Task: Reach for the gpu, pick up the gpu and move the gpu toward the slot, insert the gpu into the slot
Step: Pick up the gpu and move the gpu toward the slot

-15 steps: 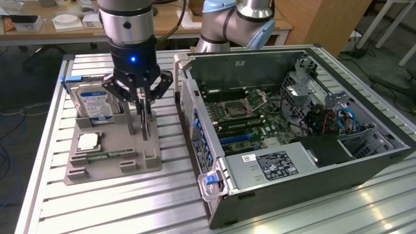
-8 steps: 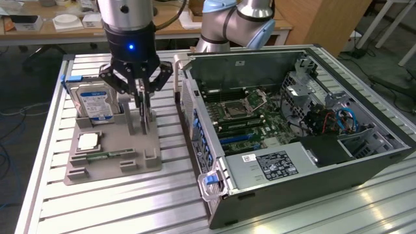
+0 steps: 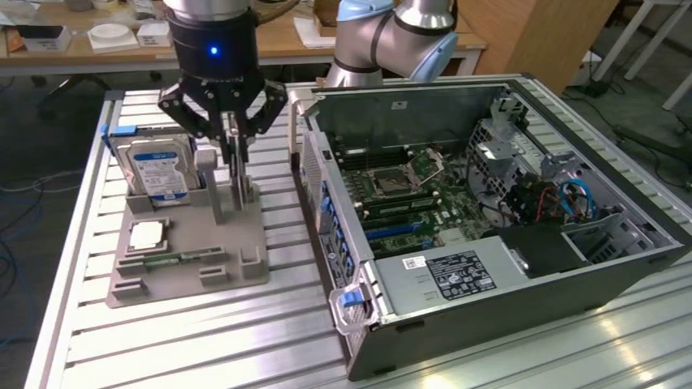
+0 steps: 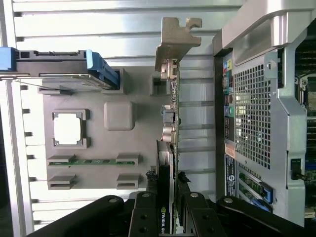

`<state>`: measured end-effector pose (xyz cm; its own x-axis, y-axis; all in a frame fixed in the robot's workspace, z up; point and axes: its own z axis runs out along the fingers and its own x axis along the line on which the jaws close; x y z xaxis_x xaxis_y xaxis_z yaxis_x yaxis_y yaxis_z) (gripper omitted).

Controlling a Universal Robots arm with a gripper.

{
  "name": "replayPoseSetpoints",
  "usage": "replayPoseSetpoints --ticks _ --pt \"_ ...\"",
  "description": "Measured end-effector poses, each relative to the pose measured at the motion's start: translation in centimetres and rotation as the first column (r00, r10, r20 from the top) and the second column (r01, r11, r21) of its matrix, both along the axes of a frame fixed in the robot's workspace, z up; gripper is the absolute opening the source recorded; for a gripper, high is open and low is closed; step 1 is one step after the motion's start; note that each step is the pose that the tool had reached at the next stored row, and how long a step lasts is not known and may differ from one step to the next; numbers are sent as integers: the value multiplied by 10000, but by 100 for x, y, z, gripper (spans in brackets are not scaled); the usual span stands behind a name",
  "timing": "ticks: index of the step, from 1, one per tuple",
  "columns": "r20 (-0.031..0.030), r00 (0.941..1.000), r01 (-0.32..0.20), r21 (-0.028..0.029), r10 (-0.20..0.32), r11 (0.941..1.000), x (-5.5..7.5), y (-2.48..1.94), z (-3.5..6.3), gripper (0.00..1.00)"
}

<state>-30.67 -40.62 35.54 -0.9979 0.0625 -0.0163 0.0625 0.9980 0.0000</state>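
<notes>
The gpu (image 3: pixel 235 177) is a thin dark card seen edge-on, standing upright at the back of the grey holder (image 3: pixel 211 243). My gripper (image 3: pixel 232 144) hangs straight above it, its fingers closed on the card's top edge. In the wrist view the gpu (image 4: pixel 170 123) runs away from the gripper (image 4: pixel 168 219), and its metal bracket (image 4: pixel 175 37) is at the far end. A black finger (image 4: pixel 146 215) presses on each side of the card. The slot (image 3: pixel 395 230) lies on the motherboard inside the open computer case (image 3: pixel 519 267), to the exterior view's right.
The holder also carries a silver hard drive (image 3: pixel 159 166) upright, a processor chip (image 3: pixel 146 235) and a green memory stick (image 3: pixel 178 259). The case's perforated rear wall (image 4: pixel 254 108) stands close beside the holder. Everything rests on a slatted aluminium table (image 3: pixel 216 340).
</notes>
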Motion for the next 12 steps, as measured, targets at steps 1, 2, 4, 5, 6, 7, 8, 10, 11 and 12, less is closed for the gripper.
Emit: replayPoseSetpoints --ticks 1,2,4,5,6,7,8,10,11,12 --pt "-1 10000 0 0 0 10000 0 0 32 26" --pt "-2 10000 0 -1 0 10000 0 0 64 26" --pt "-1 10000 0 0 0 10000 0 0 124 26" --pt "0 10000 1 1 -1 10000 0 0 154 26" --pt "0 10000 0 0 0 10000 0 0 184 26" --pt "-1 10000 0 0 0 10000 0 0 214 26" --pt "0 10000 1 0 -1 10000 0 0 247 26" --pt "0 10000 0 0 0 10000 0 0 308 26" --pt "0 10000 0 0 0 10000 0 0 339 26" --pt "-1 10000 0 0 0 10000 0 0 370 26"
